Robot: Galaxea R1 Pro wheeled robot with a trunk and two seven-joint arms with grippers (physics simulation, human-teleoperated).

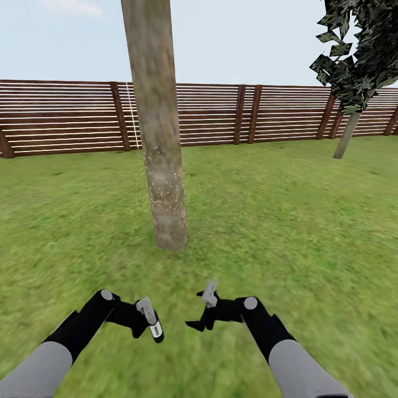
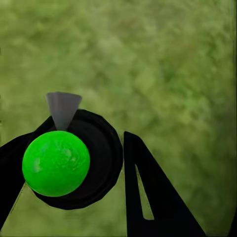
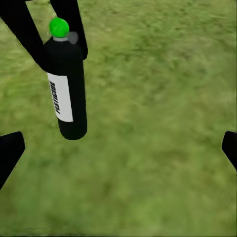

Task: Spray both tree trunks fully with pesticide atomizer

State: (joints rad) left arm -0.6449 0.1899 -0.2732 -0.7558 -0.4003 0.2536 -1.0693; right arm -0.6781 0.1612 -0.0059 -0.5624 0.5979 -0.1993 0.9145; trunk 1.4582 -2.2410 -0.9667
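Two black pincers hang low over the blurry green grass lawn (image 1: 287, 221). Left pincer (image 1: 148, 323) pinches the small black pesticide atomizer with white label and green top (image 1: 155, 327); bottle sits between its fingers, clear of the grass, base angled down and toward the right pincer. In the left wrist view the atomizer (image 2: 74, 160) is seen end-on, round green cap with a pale grey nozzle, black fingers (image 2: 153, 197) close on either side. From the right wrist view the same bottle (image 3: 68, 94) shows side-on, white label along its body, the left pincer's (image 3: 52, 29) fingers clamped near its green-capped end.

Right pincer (image 1: 202, 315) is spread and holds nothing; its finger tips (image 3: 10, 153) sit wide apart at the edges of its own camera view, grass between them.

Beyond both pincers, slightly left of midway, stands the thick pale grey-beige mottled tree trunk (image 1: 160, 155), fine pale specks scattered over its lower part. Farther off to the right, a second tree with jagged dark foliage (image 1: 359, 55). Behind everything, a brown horizontal-slat wooden fence (image 1: 249, 113).
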